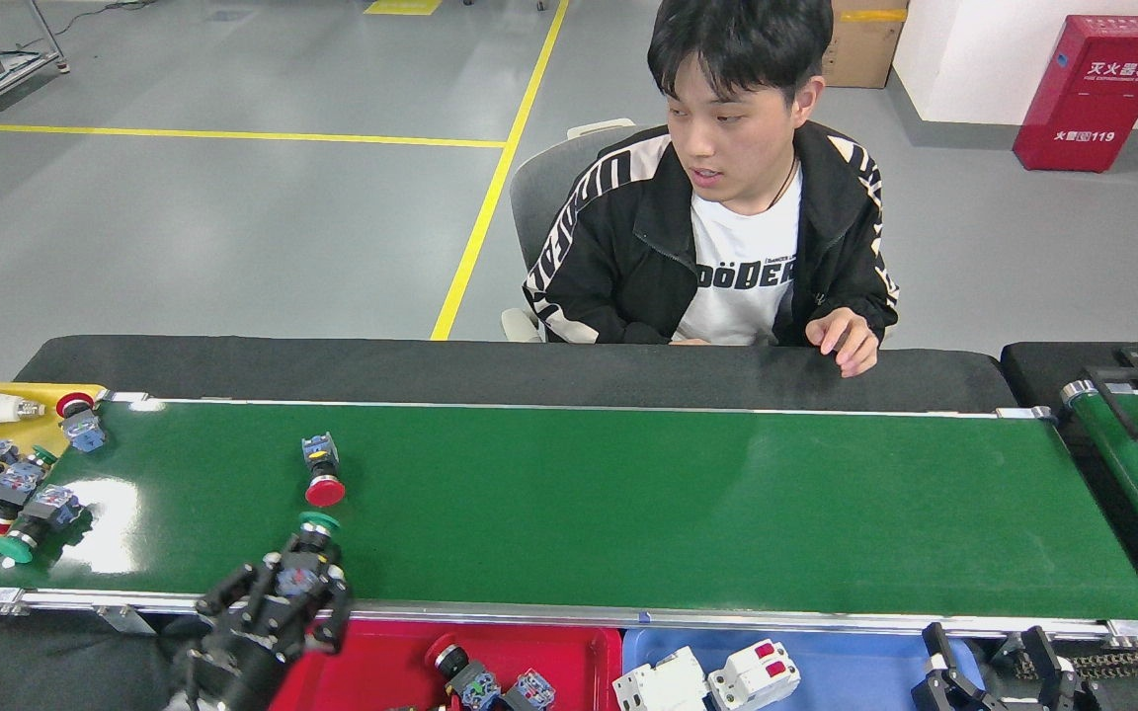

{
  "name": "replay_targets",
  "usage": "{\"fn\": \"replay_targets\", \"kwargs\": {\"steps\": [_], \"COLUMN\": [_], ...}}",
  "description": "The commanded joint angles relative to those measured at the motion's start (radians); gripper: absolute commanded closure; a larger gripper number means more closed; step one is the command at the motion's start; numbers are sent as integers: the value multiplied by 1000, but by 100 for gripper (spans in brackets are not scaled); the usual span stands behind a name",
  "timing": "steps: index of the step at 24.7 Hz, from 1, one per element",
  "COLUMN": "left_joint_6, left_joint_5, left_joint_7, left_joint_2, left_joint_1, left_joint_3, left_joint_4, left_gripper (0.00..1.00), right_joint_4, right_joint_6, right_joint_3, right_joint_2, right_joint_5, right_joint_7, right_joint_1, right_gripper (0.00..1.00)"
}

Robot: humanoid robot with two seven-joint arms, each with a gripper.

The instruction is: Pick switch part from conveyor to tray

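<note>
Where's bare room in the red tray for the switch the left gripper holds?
Left gripper holds the green-capped switch over the conveyor's near rail. Red tray: bare strip between the gripper and the switches lying at its right end. The right end is crowded; the tray's near part is out of view.

Right end effector [984, 671] is cut off by the bottom edge.

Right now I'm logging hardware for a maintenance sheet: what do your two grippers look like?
Both are black metal. The left gripper has jointed linkage fingers on a round dark wrist. The right gripper shows only two black angular fingers with silver screws at the frame's bottom edge.
</note>
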Motion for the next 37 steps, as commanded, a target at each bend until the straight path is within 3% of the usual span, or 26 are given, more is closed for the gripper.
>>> {"fn": "replay_targets", "kwargs": {"steps": [1, 3, 4, 6, 7, 13, 17, 21, 25, 29, 31, 37], "left_joint_6": [-48, -50, -50, -48, -50, -50, -10, 59, 180, 297, 315, 348], "left_joint_5": [-4, -4, -4, -4, -4, 4, 10, 2, 2, 13, 15, 16], "left_joint_7": [31, 31, 31, 32, 34, 35, 17, -52, -57, -55, -49, -18], "left_joint_2": [36, 80, 87, 76, 82, 73, -48, -62, 24, 122, 160, 312], "left_joint_1": [-2, 3, 3, 4, 6, 18, -17, -154, -249, -271, -297, -505], "left_joint_3": [-50, -65, -64, -53, -53, -9, 237, 402, 438, 471, 498, 517], "left_joint_4": [-21, -21, -21, -21, -21, -21, -18, 70, 198, 320, 398, 777], "left_gripper": [91, 81, 70, 28, 0, 0, 0, 0, 0, 0, 0, 0], "right_joint_4": [-14, -14, -13, -13, -14, -13, -13, -13, -11, -10, -10, -8], "right_joint_6": [1, 1, 1, 1, 1, -1, -2, -4, -22, -28, -30, -70], "right_joint_3": [-5, -5, -5, -5, -5, -17, -15, -5, 55, 163, 209, 229], "right_joint_2": [-7, -7, -7, -7, -7, -7, -9, -12, -12, -35, -55, -61], "right_joint_5": [-3, -3, -3, -3, -3, -3, -3, -3, 0, 1, 1, 0], "right_joint_7": [-8, -8, -8, -8, -8, -8, -8, -6, 0, 1, 1, 1], "right_joint_1": [6, 6, 6, 6, 6, 9, 7, -4, -33, -74, -80, -80], "right_gripper": [2, 2, 2, 2, 2, 2, 2, 2, 2, 2, 2, 2]}}
